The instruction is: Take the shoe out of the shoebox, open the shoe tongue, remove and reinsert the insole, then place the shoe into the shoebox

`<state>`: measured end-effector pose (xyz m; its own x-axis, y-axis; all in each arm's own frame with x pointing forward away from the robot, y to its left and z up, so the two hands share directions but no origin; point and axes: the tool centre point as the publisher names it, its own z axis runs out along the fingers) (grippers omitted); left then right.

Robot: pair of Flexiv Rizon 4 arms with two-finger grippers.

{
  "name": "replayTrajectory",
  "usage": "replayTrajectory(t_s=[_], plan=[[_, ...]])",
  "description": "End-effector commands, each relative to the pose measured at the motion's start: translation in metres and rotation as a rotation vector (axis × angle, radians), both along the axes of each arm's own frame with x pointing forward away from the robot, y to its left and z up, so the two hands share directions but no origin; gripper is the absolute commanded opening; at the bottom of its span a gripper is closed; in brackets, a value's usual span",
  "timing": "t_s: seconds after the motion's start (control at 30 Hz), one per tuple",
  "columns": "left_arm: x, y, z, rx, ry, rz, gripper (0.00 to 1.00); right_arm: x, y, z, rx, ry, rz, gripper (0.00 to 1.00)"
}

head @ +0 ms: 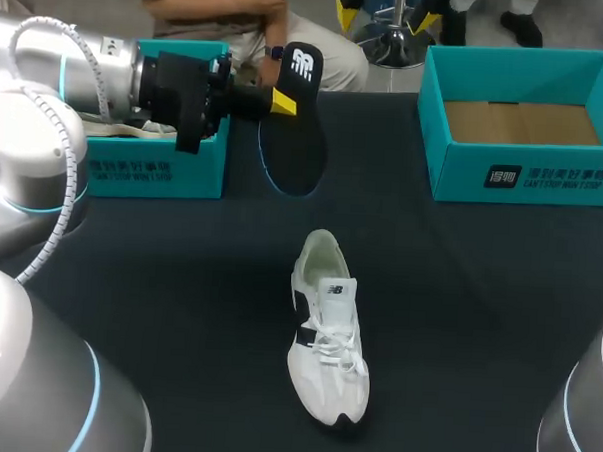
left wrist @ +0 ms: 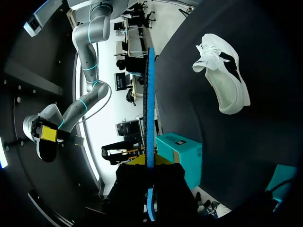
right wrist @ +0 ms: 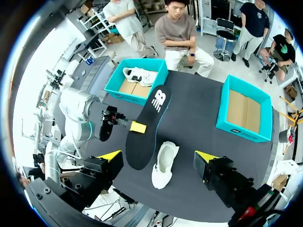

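Note:
The white shoe (head: 327, 332) lies on the black table, toe toward me, laces loose. My left gripper (head: 283, 101) is above the table's far left part, shut on the black insole (head: 295, 151), which hangs on edge with its heel end up. From the left wrist the insole (left wrist: 150, 104) shows edge-on as a blue strip between the yellow tips (left wrist: 149, 161), and the shoe (left wrist: 222, 78) lies off to one side. My right gripper (right wrist: 157, 157) hovers high over the table, open and holding nothing. Below it are the shoe (right wrist: 163, 170) and the insole (right wrist: 146, 125).
A teal shoebox (head: 164, 165) at the far left holds another white shoe (right wrist: 139, 74). A second teal shoebox (head: 524, 181) at the far right shows only its cardboard floor. A person sits beyond the table's far edge.

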<state>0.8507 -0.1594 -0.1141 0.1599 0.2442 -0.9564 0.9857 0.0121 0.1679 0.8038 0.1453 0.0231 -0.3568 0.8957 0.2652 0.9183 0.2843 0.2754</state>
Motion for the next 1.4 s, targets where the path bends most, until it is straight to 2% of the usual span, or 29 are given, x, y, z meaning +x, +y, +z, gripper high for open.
replayTrajectory(t_s=[0.03, 0.33, 0.53, 0.83, 1.17, 1.4], plan=[[0.0, -0.001, -0.001, -0.001, -0.002, 0.001, 0.0, -0.004, -0.008, -0.021, 0.306, 0.029, 0.041, 1.0], [0.0, -0.001, -0.001, -0.001, -0.002, 0.001, 0.0, -0.003, -0.006, -0.025, 0.575, 0.158, 0.097, 1.0], [0.0, -0.001, -0.001, -0.001, -0.002, 0.001, 0.0, -0.004, -0.01, -0.028, 0.664, 0.266, 0.101, 1.0], [0.0, -0.001, -0.001, -0.001, -0.002, 0.001, 0.0, -0.006, -0.016, -0.029, 0.744, 0.296, 0.1, 1.0], [0.0, -0.001, -0.001, -0.001, -0.002, 0.001, 0.0, -0.001, -0.004, -0.059, 0.772, 0.266, 0.11, 1.0], [0.0, -0.001, -0.001, -0.001, -0.002, 0.001, 0.0, 0.002, 0.002, -0.085, 0.811, 0.303, 0.108, 1.0]])
